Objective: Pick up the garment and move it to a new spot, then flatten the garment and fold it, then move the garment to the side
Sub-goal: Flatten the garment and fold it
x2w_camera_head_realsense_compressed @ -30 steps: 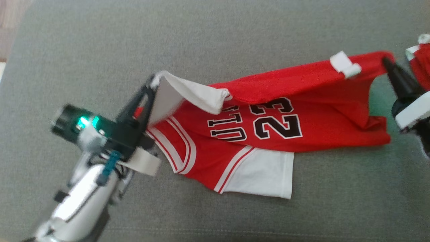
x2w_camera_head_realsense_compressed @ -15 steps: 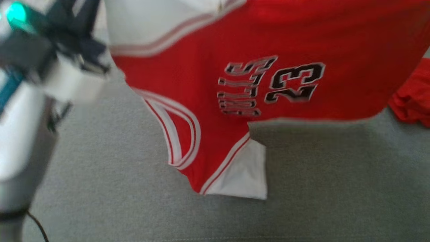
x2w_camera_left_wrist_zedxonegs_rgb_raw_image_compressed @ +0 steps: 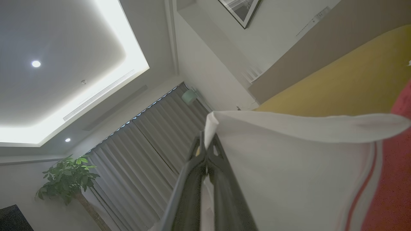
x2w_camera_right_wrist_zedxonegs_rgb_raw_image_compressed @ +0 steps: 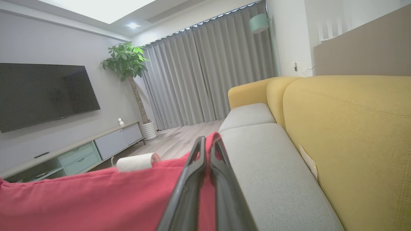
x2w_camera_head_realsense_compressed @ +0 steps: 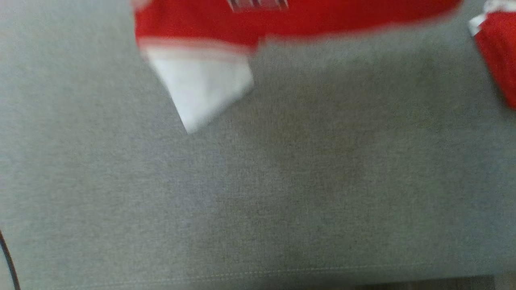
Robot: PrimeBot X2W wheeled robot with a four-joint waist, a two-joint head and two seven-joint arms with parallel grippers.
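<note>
Garment (x2w_camera_head_realsense_compressed: pixel 306 22) hangs over the grey sofa seat (x2w_camera_head_realsense_compressed: pixel 282 193), stretched between both grippers: left gripper (x2w_camera_left_wrist_zedxonegs_rgb_raw_image_compressed: pixel 207 149) pinching a white edge, right gripper (x2w_camera_right_wrist_zedxonegs_rgb_raw_image_compressed: pixel 209 142) a red one. Likely the carry to a new spot; next, lower it flat. Head view is blurred, most cloth cut off at the top.

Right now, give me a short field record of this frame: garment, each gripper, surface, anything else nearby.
garment: red and white jersey, held up, a white corner hanging down; blurred in the head view
left gripper: shut on the jersey's white edge
right gripper: shut on the jersey's red edge
surface: grey sofa seat, with yellow backrest
nearby: second red garment at the right of the seat
stage: jersey held between both grippers, not yet flattened or folded
</note>
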